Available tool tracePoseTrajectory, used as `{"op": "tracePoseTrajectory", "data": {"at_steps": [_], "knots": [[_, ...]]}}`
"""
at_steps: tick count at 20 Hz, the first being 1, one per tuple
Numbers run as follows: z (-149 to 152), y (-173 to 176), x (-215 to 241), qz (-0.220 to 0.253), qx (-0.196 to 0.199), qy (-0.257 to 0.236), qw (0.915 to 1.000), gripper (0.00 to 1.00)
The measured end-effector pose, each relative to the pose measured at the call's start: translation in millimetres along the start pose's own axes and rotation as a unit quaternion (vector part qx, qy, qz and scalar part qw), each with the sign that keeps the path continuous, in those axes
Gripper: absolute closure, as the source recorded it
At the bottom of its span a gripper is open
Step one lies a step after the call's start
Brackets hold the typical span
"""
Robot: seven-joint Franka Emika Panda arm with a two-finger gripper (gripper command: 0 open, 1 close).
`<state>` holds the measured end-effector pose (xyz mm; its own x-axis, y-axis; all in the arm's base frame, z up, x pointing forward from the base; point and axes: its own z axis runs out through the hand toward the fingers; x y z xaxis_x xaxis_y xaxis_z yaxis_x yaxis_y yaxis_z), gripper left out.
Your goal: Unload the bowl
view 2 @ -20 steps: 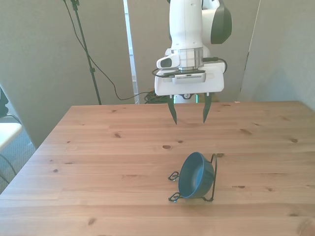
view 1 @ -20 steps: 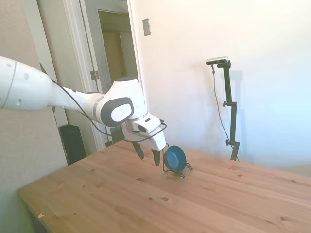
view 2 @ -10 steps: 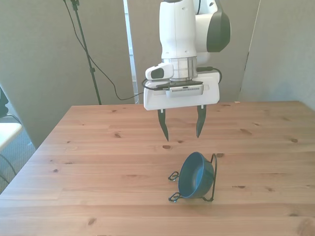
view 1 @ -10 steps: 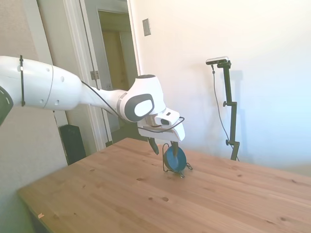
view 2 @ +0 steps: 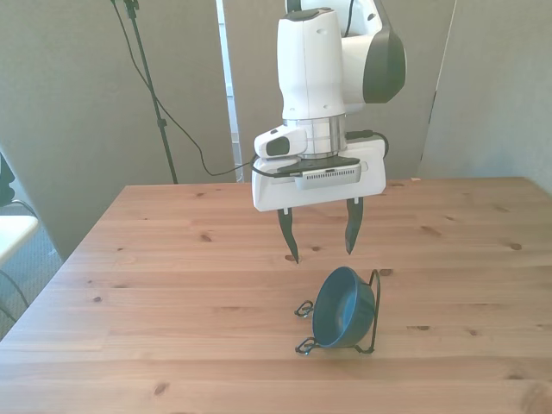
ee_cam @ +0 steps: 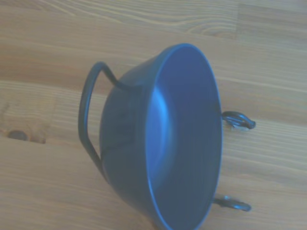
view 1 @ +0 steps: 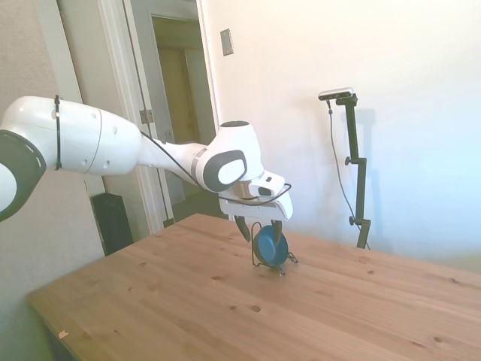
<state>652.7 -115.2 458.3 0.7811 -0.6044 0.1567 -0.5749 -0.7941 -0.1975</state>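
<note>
1. Nearest the front camera, the bowl [view 2: 343, 307] stands on edge in a thin dark wire rack [view 2: 374, 309], resting on the wooden table [view 2: 172, 285] a little toward the front view's right of centre.
2. Its open mouth faces the front view's left and slightly upward; its back leans against the rack's upright loop, so the rim's plane is steeply tilted rather than level.
3. Up close, the wrist view shows the bowl [ee_cam: 168, 143] as smooth, glossy dark blue, with the rack's loop [ee_cam: 88, 115] behind it and two curled wire feet in front of the rim.
4. No label or writing can be read on the bowl or rack.
5. Farther back, the gripper [view 2: 319, 231] hangs above the table just behind the bowl, fingers pointing down, spread apart and grasping nothing.
6. From the side, the gripper [view 1: 259, 228] sits just above the bowl [view 1: 270, 247], one finger overlapping it in the view.
</note>
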Motion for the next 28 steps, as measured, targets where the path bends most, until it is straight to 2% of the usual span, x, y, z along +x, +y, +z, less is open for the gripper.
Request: {"op": "tracePoseTrajectory", "data": {"at_steps": [9, 16, 20, 24, 28], "knots": [[5.5, -3.2, 21.3, -0.068, 0.048, -0.052, 0.9952, 0.00], [25.8, -11.2, 28.7, -0.126, 0.056, -0.114, 0.9840, 0.00], [32.7, -12.1, 39.0, -0.150, 0.062, -0.118, 0.9797, 0.00], [41.2, -12.4, 42.2, -0.190, 0.070, -0.130, 0.9707, 0.00], [38.9, -9.8, 45.9, -0.221, 0.078, -0.113, 0.9656, 0.00]]}}
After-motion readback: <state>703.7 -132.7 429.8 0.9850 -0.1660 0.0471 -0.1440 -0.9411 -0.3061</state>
